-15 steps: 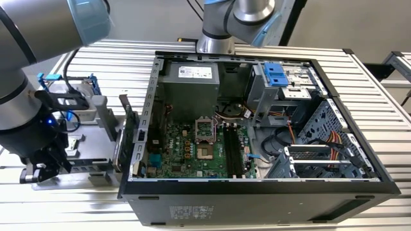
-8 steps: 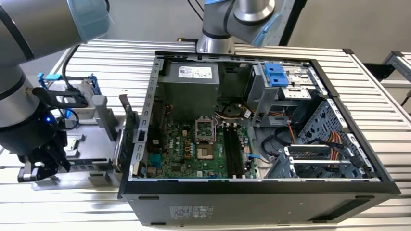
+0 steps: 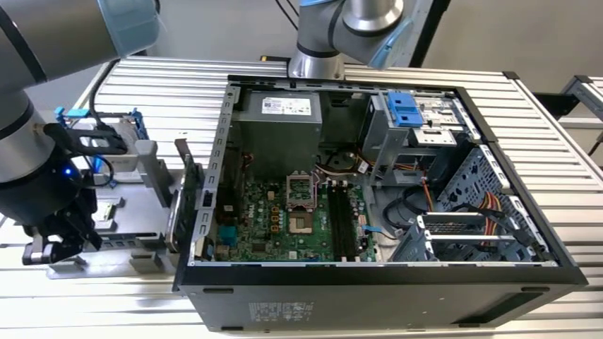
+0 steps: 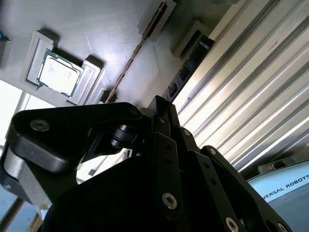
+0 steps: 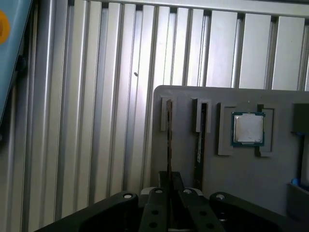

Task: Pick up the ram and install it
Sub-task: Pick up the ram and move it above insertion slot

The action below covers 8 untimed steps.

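- One open computer case (image 3: pixel 377 286) lies on its side, so the motherboard (image 3: pixel 282 226) faces up for access.
- Beside it, the grey holder (image 5: pixel 251 193) keeps parts in slots.
- The gripper (image 5: pixel 169 182) sits in line with the ram (image 5: pixel 169 130), which stands edge-up in its slot. The jaws pinch it.

The robot arm (image 3: pixel 17 141) is showing silver-grey tube sections and pale blue joint caps (image 3: pixel 127 21), while its matt black hand (image 3: pixel 58 248) is displaying round silver screw heads (image 4: pixel 168 200) and a small blue light (image 3: pixel 68 171) is glowing near the wrist.
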Motion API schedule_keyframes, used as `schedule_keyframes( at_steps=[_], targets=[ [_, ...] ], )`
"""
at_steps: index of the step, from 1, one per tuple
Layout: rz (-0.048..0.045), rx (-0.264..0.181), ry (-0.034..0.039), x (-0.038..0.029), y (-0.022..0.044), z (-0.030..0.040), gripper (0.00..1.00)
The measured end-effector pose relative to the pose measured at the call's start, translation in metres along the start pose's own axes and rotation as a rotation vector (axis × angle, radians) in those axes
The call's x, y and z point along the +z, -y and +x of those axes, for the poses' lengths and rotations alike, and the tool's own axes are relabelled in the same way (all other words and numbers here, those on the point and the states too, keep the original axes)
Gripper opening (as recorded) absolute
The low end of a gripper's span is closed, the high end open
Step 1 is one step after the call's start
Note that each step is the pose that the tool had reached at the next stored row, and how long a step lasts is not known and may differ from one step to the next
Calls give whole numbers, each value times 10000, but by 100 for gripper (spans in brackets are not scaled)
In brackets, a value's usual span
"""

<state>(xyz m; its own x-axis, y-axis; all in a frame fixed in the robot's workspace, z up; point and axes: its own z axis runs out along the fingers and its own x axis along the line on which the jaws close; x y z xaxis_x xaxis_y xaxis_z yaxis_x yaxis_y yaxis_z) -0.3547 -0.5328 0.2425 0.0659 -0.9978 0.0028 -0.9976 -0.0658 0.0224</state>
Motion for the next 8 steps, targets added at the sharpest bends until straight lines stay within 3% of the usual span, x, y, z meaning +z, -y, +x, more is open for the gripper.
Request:
schedule_keyframes(
  at_steps=[8],
  targets=[
    [-1, -3, -1, -57, 0, 1, 0]
  ],
)
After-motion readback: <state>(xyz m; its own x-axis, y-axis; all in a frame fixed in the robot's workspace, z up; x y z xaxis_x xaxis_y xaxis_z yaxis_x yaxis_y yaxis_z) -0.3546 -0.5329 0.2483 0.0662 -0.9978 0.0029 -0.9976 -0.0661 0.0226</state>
